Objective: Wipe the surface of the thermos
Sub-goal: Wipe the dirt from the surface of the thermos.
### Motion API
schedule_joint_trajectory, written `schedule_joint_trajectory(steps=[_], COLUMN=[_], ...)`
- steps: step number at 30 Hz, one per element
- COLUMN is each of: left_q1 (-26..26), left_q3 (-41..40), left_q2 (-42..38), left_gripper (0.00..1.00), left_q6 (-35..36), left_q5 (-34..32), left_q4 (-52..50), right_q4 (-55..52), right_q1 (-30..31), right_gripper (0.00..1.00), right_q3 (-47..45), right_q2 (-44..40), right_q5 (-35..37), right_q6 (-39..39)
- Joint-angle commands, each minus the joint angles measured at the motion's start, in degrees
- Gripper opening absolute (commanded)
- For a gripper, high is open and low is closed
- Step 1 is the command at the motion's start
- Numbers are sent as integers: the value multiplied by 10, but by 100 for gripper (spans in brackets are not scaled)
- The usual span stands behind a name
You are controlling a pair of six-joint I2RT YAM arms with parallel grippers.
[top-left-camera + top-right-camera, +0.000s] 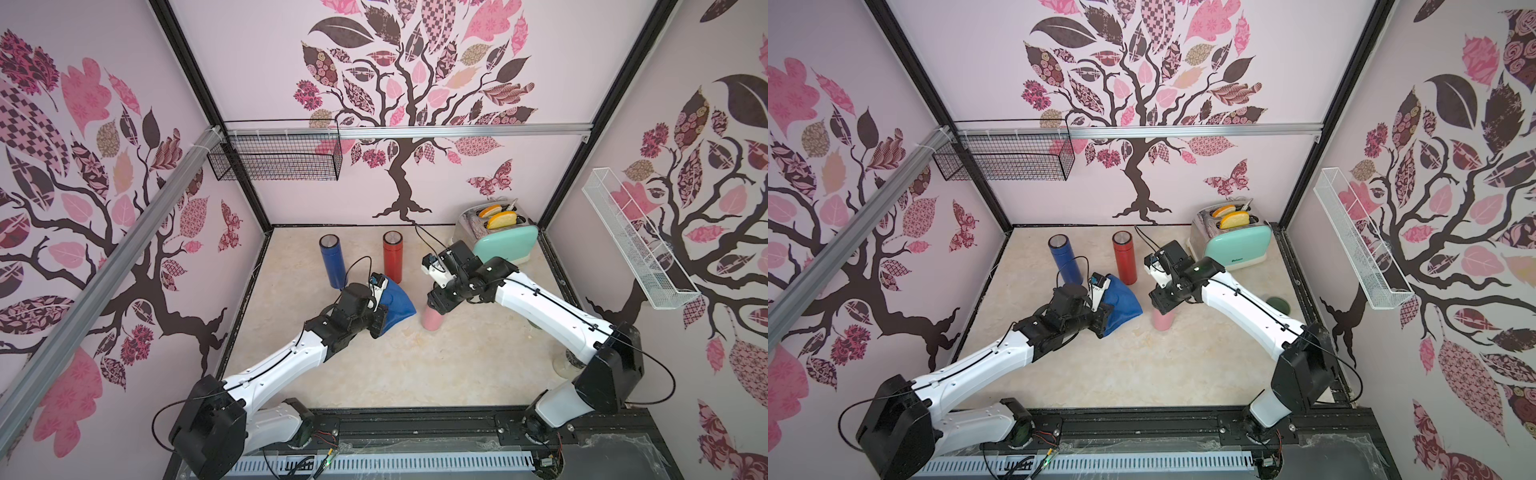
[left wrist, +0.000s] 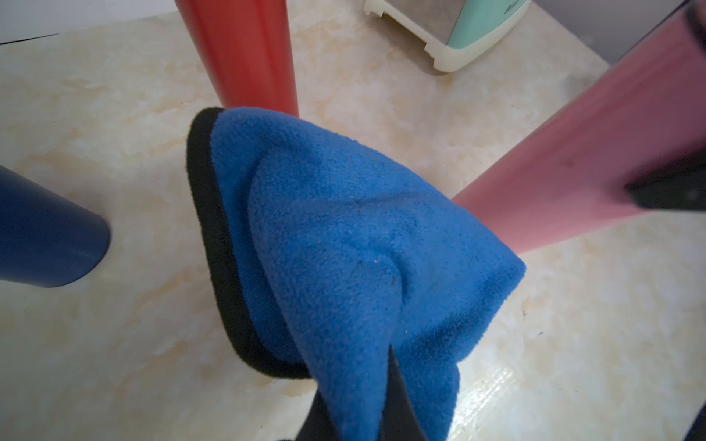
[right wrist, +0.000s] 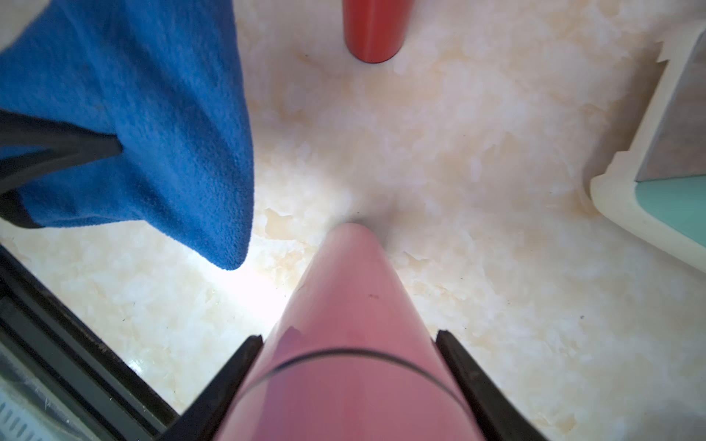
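The pink thermos (image 1: 432, 321) is held just off the tabletop (image 1: 415, 374) at mid-frame in both top views, its long axis vertical. The right fingers (image 3: 458, 359) come down from above and are closed on either side of its upper body, just below the seam line, so it looks steadied for wiping. The left fingers (image 2: 399, 389) are pinched fully together on the blue cloth (image 1: 397, 305), which hangs from them in a loose fold with a black-edged side and a free corner pointing down. In a top view the cloth sits directly left of the pink thermos, near it but apart. The right wrist view shows a strip of bare tabletop between the cloth's corner (image 3: 229, 259) and the thermos wall (image 3: 344, 305). The coming move probably turns on that gap: the left arm is the nearer one with the wiping material and would have to carry it rightward in the frame until the fabric presses the exposed side below the right fingers' grip, then stroke along the vertical axis. Higher in the frame, the red thermos (image 1: 392, 257) and blue thermos (image 1: 332, 262) stand out of the way, with the toaster (image 1: 498, 241) at upper right.
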Motion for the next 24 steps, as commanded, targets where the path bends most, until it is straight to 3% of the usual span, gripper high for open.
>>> schedule_joint_trajectory(steps=[1, 7, 13, 24], left_q1=[12, 23, 62, 62], left_q3=[17, 42, 34, 15], left_q2=[-5, 0, 6, 22], left_gripper=[0, 0, 0, 0], left_q6=[-37, -62, -138, -221], left_q5=[67, 123, 222, 280], left_q4=[34, 43, 121, 192], right_q4=[49, 74, 83, 58], right_q1=[7, 21, 50, 79], right_gripper=[0, 0, 0, 0], right_q3=[-2, -34, -48, 8], right_q2=[-32, -51, -46, 15], right_q5=[-10, -40, -55, -42], right_q6=[-35, -72, -97, -104])
